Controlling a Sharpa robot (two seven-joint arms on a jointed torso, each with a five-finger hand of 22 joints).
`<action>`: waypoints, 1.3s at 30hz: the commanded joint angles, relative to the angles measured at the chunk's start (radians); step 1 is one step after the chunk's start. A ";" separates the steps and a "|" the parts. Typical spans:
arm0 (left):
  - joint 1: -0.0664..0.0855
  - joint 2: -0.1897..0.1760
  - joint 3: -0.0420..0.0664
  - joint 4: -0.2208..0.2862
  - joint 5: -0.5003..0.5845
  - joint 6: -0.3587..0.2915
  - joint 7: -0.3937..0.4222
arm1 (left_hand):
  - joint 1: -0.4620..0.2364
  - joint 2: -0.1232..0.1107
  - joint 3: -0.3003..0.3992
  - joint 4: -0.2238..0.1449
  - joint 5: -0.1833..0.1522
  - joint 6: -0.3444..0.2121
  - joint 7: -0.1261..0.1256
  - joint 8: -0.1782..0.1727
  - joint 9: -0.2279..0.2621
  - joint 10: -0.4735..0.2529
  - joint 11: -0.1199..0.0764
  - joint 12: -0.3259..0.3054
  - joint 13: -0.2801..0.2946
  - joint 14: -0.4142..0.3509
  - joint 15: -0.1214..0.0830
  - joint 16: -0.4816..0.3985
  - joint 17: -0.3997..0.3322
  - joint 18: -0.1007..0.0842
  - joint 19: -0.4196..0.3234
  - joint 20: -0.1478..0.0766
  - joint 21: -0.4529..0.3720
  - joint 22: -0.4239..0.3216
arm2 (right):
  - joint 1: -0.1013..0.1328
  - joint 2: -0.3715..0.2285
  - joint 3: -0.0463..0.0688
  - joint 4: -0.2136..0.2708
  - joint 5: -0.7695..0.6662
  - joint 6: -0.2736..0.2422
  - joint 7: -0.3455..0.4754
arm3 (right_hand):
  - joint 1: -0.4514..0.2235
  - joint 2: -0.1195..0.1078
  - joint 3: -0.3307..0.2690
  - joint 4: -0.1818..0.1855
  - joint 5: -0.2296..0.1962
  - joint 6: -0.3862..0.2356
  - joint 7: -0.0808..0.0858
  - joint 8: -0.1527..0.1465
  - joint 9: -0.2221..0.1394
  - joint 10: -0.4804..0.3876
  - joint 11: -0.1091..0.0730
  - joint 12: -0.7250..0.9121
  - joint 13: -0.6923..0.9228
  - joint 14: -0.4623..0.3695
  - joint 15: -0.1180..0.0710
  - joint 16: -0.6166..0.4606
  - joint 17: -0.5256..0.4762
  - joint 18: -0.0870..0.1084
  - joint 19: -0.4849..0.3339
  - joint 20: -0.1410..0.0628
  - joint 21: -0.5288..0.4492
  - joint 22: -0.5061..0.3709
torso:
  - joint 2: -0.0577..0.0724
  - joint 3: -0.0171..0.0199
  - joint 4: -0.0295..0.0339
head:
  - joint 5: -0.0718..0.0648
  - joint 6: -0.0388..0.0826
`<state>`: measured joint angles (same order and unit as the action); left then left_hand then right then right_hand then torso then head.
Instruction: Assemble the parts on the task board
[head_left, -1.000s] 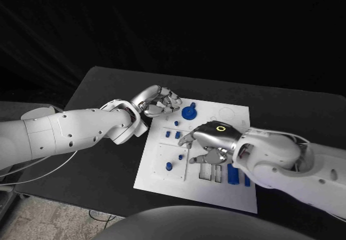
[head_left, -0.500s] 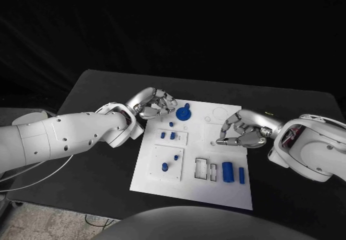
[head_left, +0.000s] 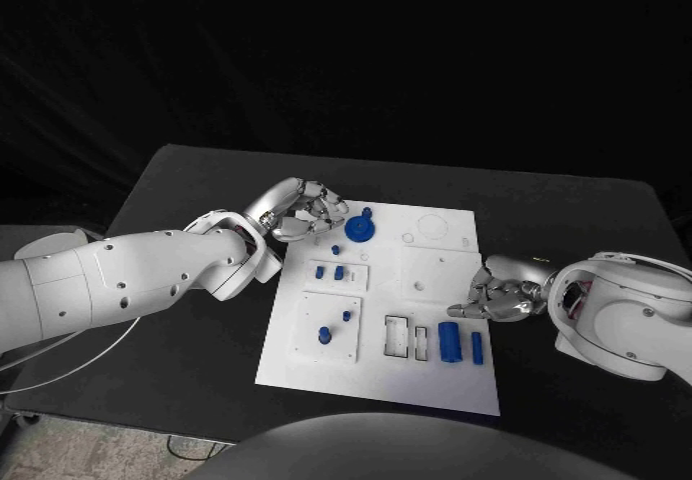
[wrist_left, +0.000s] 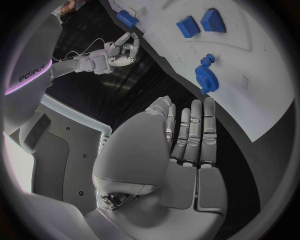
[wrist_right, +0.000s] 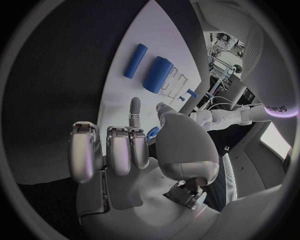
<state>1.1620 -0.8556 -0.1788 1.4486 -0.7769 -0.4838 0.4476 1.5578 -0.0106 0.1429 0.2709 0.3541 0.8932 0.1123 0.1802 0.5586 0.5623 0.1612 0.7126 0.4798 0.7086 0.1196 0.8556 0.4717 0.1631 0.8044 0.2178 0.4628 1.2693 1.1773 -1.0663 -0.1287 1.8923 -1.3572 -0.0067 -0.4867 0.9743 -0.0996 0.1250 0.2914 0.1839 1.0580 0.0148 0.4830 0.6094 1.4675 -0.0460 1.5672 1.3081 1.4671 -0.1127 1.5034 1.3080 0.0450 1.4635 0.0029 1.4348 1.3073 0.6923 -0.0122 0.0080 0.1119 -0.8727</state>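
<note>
Left hand (head_left: 306, 212) hovers at the far left corner of the white board (head_left: 433, 380), just beside the blue gear (head_left: 361, 229). In the left wrist view its fingers (wrist_left: 190, 132) lie straight and close together, the thumb is folded in front of the palm, and it holds nothing; the hand is released. Right hand (head_left: 502, 297) is at the right edge of the board, over the black table (head_left: 188, 330). In the right wrist view most of its fingers (wrist_right: 119, 147) are curled in toward the palm, while 1 finger points out at the board. Something small and blue shows between the thumb and the curled fingers, but I cannot tell if the hand grasps it or if it lies on the board behind. On the board, 2 small blue blocks (head_left: 330, 271) sit in the upper left tray, and 2 other small blue parts (head_left: 333, 326) are on the square plate below it. Near the right hand, a thick blue cylinder (head_left: 450, 342) and a thin blue bar (head_left: 477, 346) lie side by side, next to 2 white frames (head_left: 407, 337).
</note>
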 joint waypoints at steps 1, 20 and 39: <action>-0.002 0.002 0.001 0.001 0.009 0.000 0.019 | 0.010 0.000 0.006 0.001 0.005 -0.005 0.001 0.003 0.001 0.003 0.006 0.006 -0.002 0.008 -0.002 0.003 -0.001 0.014 0.007 0.003 0.006 0.001 | -0.008 0.000 0.000 0.015 -0.092 0.033 -0.096 | -0.031 -0.014 0.015 0.001 -0.037 0.004 -0.006 0.018 0.049 0.103 -0.009 0.004 0.263 0.079 -0.008 0.001 0.122 -0.016 0.069 -0.011 0.010 0.226 | 0.001 0.0002 -0.0009 | 0.000 0.000; -0.002 -0.002 0.001 0.001 0.009 0.010 0.004 | 0.012 0.001 0.006 0.001 0.006 -0.005 0.000 0.004 0.002 0.004 0.007 0.006 -0.003 0.009 -0.001 0.004 -0.001 0.014 0.007 0.003 0.006 0.002 | -0.048 0.006 0.000 0.067 -0.192 -0.038 -0.111 | -0.109 -0.008 -0.042 0.002 -0.126 -0.014 -0.027 0.106 0.324 0.103 -0.026 0.004 0.263 0.081 -0.022 0.006 0.128 -0.017 0.065 -0.023 0.023 0.226 | 0.000 -0.0009 -0.0017 | 0.003 0.000; -0.002 -0.004 0.001 -0.006 0.009 0.023 -0.007 | 0.012 0.002 0.006 0.001 0.006 -0.005 0.001 0.004 0.002 0.005 0.008 0.007 -0.004 0.009 -0.001 0.004 -0.001 0.014 0.008 0.004 0.007 0.003 | -0.080 0.010 0.000 0.123 -0.289 -0.052 -0.134 | -0.108 -0.042 -0.076 0.004 -0.127 -0.076 -0.023 0.088 0.449 0.103 -0.026 0.004 0.263 0.077 -0.030 0.002 0.116 -0.014 0.059 -0.033 0.015 0.222 | -0.003 -0.0020 -0.0018 | -0.003 0.000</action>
<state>1.1604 -0.8602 -0.1785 1.4422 -0.7729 -0.4774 0.4395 1.5578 -0.0105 0.1428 0.2709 0.3541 0.8933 0.1123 0.1802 0.5593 0.5661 0.1648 0.7126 0.4775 0.7086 0.1196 0.8556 0.4720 0.1631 0.8080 0.2214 0.4628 1.2713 1.0998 -1.0574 -0.1285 2.0148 -1.5948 -0.0740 -0.6012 0.8560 -0.1454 0.0540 0.2955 0.0562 0.9865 -0.0079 0.5745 1.0595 1.4659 -0.0688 1.5671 1.3076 1.4664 -0.1363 1.5094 1.3076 0.0452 1.4683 -0.0236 1.4536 1.3077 0.6902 -0.0133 0.0063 0.1104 -0.8727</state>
